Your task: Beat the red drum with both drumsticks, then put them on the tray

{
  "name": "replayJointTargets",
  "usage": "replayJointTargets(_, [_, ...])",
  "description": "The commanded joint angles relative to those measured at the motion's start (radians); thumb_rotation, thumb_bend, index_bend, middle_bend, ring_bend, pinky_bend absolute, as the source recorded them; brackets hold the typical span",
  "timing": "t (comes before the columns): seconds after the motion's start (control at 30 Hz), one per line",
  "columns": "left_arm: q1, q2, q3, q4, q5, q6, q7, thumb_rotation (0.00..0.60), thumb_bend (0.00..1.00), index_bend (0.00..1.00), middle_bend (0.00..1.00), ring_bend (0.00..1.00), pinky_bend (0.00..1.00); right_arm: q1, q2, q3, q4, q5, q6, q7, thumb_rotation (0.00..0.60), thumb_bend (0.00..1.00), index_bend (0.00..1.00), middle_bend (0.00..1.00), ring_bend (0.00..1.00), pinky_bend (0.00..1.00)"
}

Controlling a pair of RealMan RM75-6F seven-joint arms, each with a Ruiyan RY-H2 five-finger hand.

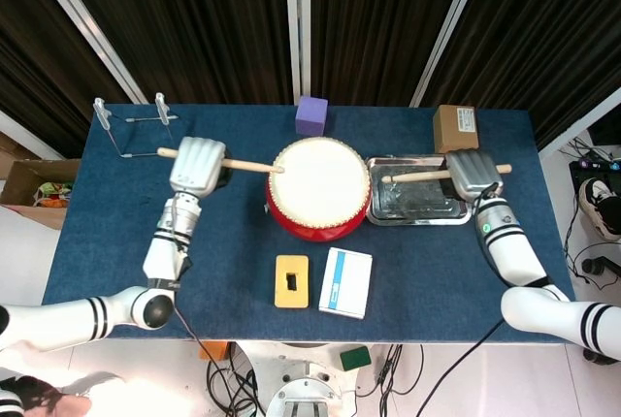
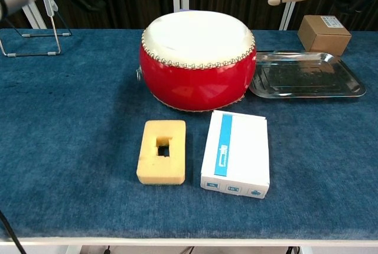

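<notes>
No text, brand or number can be read in either view. The white box (image 2: 235, 153), lying just in front of the red drum (image 2: 196, 62) on the table, carries a blue stripe with a small white mark on it and a row of small blue symbols along its near edge; all are too small to make out. The brown cardboard box (image 2: 323, 33), behind the tray and to the right of the red drum, bears a pale label on its top face with print too blurred to read.
</notes>
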Motion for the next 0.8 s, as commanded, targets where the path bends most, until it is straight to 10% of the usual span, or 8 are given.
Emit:
replayJointTargets(0.03, [0.064,0.074,-0.004,-0.066,0.049,0.053,-0.063,0.6,0.38,1.0,1.0,1.0,1.0,-0.062,-0.048,-0.051,0.128,-0.06,-0.07,0.074,0.6,1.0,1.0,1.0,1.0,1.0])
replayJointTargets(0.23, [0.101,0.116,0.008,-0.105,0.078,0.069,-0.089,0.6,0.37,1.0,1.0,1.0,1.0,-0.066,-0.174,-0.063,0.327,-0.107,-0.146,0.091,0.6,0.98,1.0,1.0,1.0,1.0])
replayJointTargets(0.53, [0.111,0.118,0.018,-0.111,0.072,0.05,-0.08,0.6,0.37,1.0,1.0,1.0,1.0,-0.011,-0.346,-0.019,0.502,-0.062,-0.197,0.033,0.6,0.67,1.0,0.97,0.88,0.82])
replayJointTargets(0.8, [0.118,0.12,0.018,-0.112,0.065,0.043,-0.079,0.6,0.37,1.0,1.0,1.0,1.0,0.031,-0.409,0.002,0.536,0.067,-0.182,-0.097,0.6,0.33,0.56,0.57,0.42,0.51])
